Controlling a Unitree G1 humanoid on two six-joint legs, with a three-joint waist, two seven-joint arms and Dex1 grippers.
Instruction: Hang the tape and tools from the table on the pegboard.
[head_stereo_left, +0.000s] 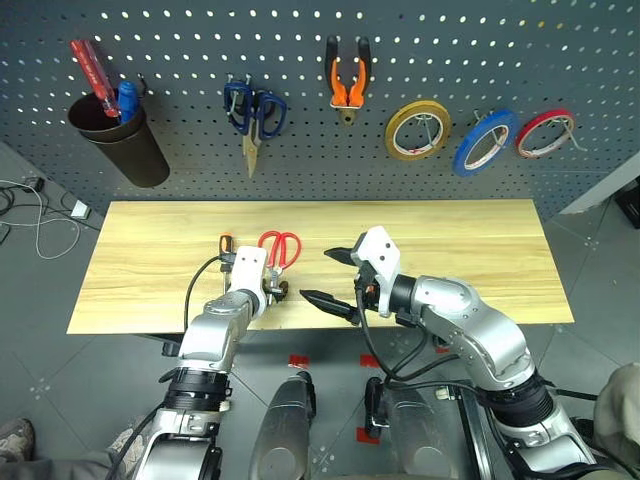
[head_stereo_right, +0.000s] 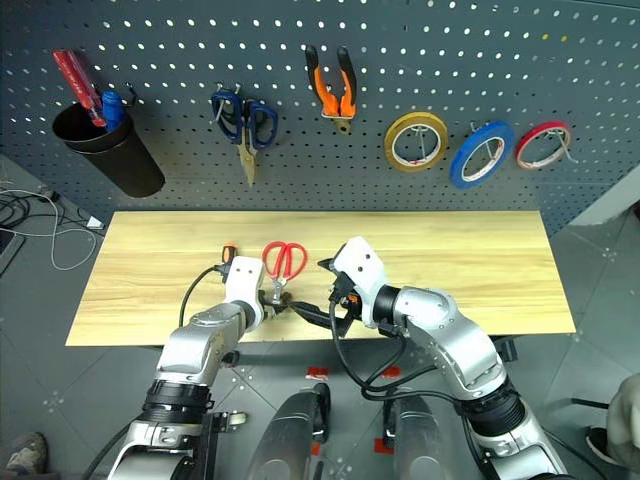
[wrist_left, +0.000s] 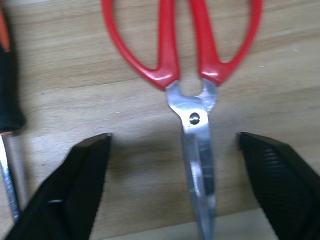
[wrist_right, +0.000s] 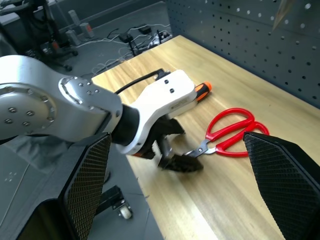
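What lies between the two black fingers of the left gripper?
In the left wrist view, the steel blades of the red-handled scissors lie on the light wooden table between the open left gripper's fingers, untouched.

Red-handled scissors (head_stereo_left: 281, 247) lie on the light wooden table (head_stereo_left: 450, 260).

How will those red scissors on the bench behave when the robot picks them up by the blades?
The red-handled scissors lie flat on the table, so they probably won't roll. The bare metal blades look smooth, so they may slip between the left gripper fingers. Held by the closed blades, they are rigid, though the larger handle end might sag.
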